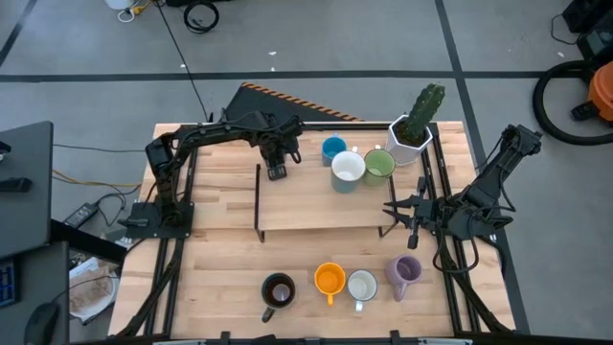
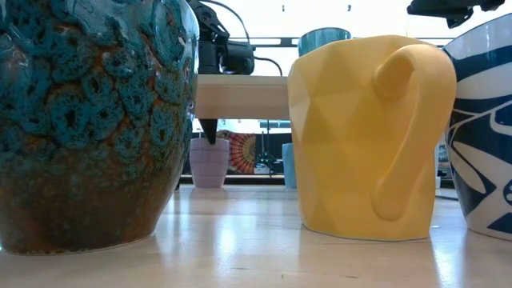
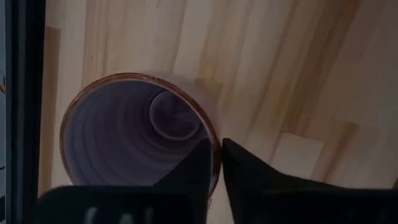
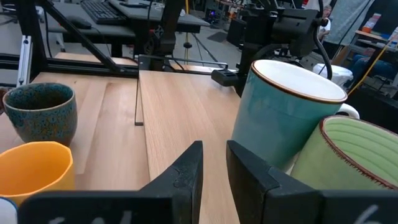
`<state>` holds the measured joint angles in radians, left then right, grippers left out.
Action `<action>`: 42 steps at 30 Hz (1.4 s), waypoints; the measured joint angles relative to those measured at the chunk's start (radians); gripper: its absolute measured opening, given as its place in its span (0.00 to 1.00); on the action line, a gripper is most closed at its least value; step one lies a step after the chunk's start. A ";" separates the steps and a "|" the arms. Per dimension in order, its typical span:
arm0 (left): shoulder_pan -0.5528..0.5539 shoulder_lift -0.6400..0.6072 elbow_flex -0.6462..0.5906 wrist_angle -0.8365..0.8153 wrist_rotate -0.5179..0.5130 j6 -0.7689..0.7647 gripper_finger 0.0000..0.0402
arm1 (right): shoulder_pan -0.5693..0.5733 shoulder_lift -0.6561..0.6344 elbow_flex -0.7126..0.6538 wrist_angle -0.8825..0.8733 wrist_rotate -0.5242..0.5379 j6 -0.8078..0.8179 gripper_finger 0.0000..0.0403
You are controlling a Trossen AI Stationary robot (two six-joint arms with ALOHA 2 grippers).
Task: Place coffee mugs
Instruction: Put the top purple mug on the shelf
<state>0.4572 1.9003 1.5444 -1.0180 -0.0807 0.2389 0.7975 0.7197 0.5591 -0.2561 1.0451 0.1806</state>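
A lavender mug (image 3: 134, 134) stands upright on the wood at the shelf's far left end, seen under the shelf board in the low view (image 2: 210, 162). My left gripper (image 3: 216, 149) hangs over it (image 1: 278, 169), pointing down and shut on its rim. A blue mug (image 1: 333, 148), a white-lined mug (image 1: 347, 169) and a green mug (image 1: 379, 165) stand on the shelf's far side. In a near row stand a dark mug (image 1: 279, 290), an orange mug (image 1: 329, 279), a white mug (image 1: 362, 286) and a second lavender mug (image 1: 404, 271). My right gripper (image 1: 400, 213) waits at the shelf's right end, open by a narrow gap (image 4: 214, 155), empty. My left gripper pinches the lavender mug's rim (image 3: 213, 132) with one finger (image 3: 194, 167) inside the cup and the other (image 3: 249, 174) outside. The fingers come from above, pointing down. The mug stands upright with its bottom on the wood.
A raised wooden shelf (image 1: 316, 206) on thin black legs spans the table's middle. A white pot with a cactus (image 1: 414, 132) stands at the far right. A black upright bar (image 3: 25, 93) runs close beside the held mug.
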 joint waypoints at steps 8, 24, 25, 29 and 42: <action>0.000 0.000 -0.001 0.000 0.027 -0.001 0.04 | 0.000 0.000 0.000 0.000 0.000 0.000 0.19; 0.011 -0.002 0.059 -0.085 0.032 0.007 0.04 | 0.000 0.000 0.000 0.003 0.005 -0.007 0.19; 0.014 -0.002 0.067 -0.091 0.032 0.006 0.04 | 0.000 -0.001 0.000 0.010 0.006 -0.017 0.19; 0.027 -0.002 0.100 -0.119 0.031 0.003 0.04 | 0.000 -0.001 0.000 0.043 0.007 -0.053 0.19; 0.022 -0.002 0.235 -0.238 0.030 0.033 0.04 | 0.000 -0.001 0.000 0.163 -0.075 -0.106 0.19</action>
<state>0.4797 1.8984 1.7794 -1.2560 -0.0505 0.2718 0.7975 0.7185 0.5594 -0.0932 0.9696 0.0746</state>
